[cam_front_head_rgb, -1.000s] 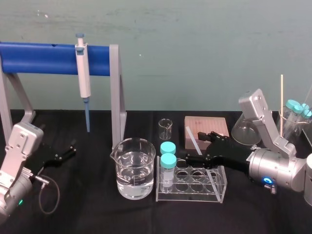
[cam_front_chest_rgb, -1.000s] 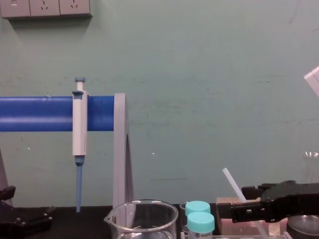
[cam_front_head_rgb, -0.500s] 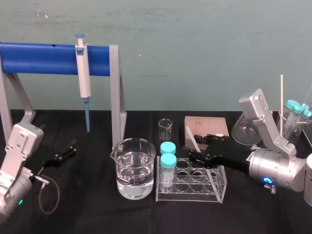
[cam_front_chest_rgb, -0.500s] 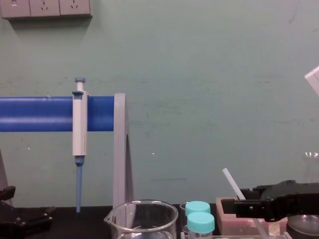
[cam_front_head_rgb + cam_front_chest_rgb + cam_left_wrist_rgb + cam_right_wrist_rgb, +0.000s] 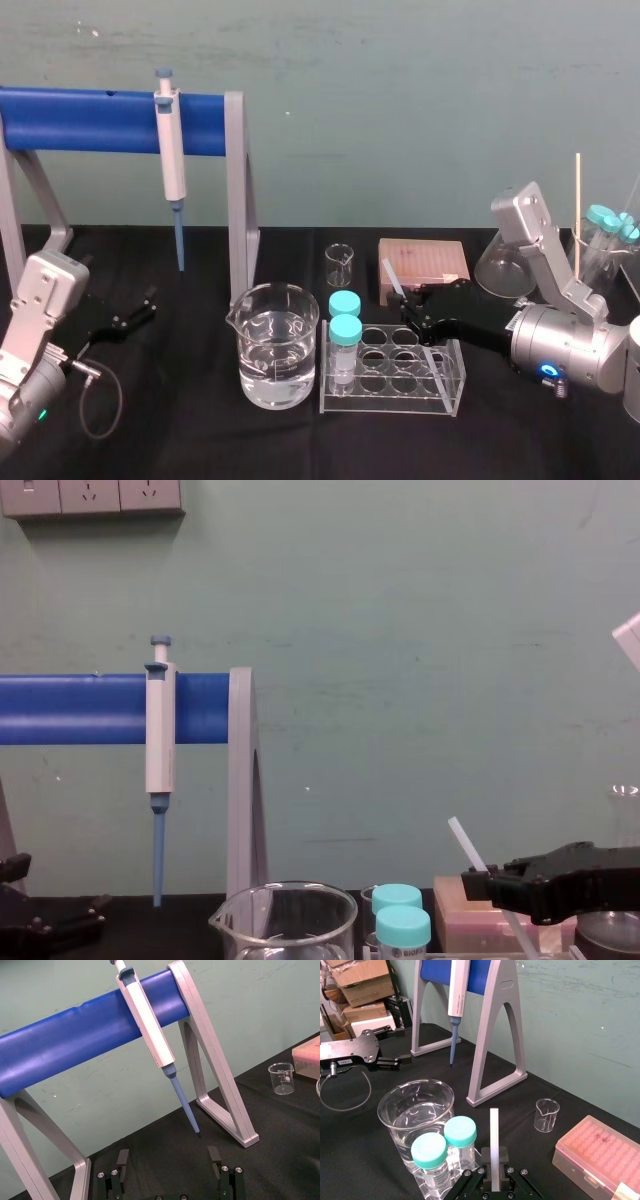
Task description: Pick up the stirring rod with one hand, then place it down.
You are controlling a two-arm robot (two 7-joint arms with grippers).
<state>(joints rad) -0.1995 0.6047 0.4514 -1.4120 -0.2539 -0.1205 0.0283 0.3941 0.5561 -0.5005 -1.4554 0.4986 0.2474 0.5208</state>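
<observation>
W/ right gripper (image 5: 412, 308) clamped on rod (image 5: 392, 277), lift slow, clear of rack (image 5: 395, 402); left gripper (image 5: 135, 312) idle, jaws apart.

Teal wall (image 5: 400, 630), sockets (image 5: 90, 495) high up; black tabletop (image 5: 180, 440); cardboard boxes (image 5: 360, 982) beyond.

Illegible printed markings on the small beaker (image 5: 282, 1079); no readable text anywhere.

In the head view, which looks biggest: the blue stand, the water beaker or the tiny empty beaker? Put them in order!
Largest: blue stand.
Next: water beaker.
Smallest: tiny empty beaker; it stands farther back, but the gap is plain.
</observation>
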